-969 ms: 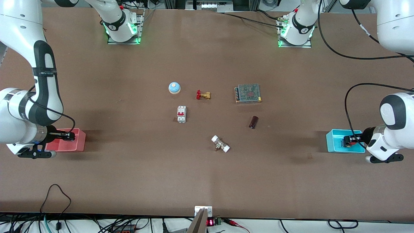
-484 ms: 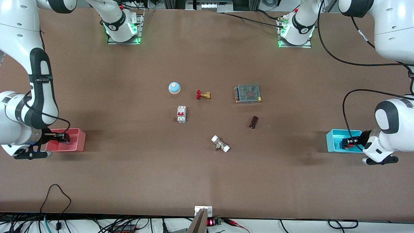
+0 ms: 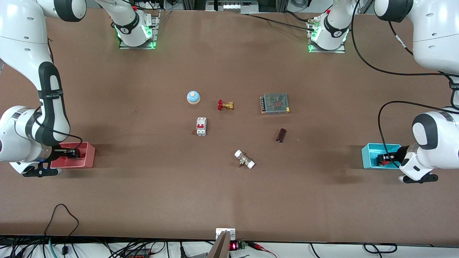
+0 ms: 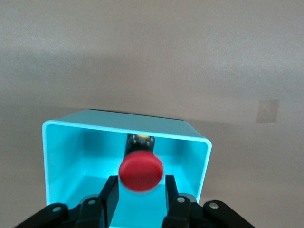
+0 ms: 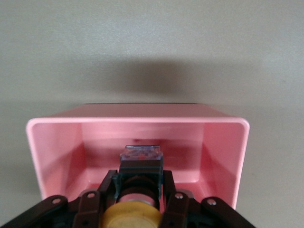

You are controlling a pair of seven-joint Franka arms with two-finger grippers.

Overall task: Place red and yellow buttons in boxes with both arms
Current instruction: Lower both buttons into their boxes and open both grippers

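Since a moment ago we have lowered both loads deeper, so release is starting. Our left gripper [image 4: 137, 199] is letting go of the red mushroom-capped push button [image 4: 141, 171] inside the cyan-blue rectangular plastic tub [image 3: 369, 154]. Our right gripper [image 5: 137, 194] stays clamped on the orange-yellow capped push button [image 5: 130, 214] inside the pink-red plastic tub [image 5: 137, 124]. Neither tub shows anything else inside.

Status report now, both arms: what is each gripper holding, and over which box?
Left gripper around red button, in cyan box. Right gripper shut on yellow button, in pink box. Nothing in the way.
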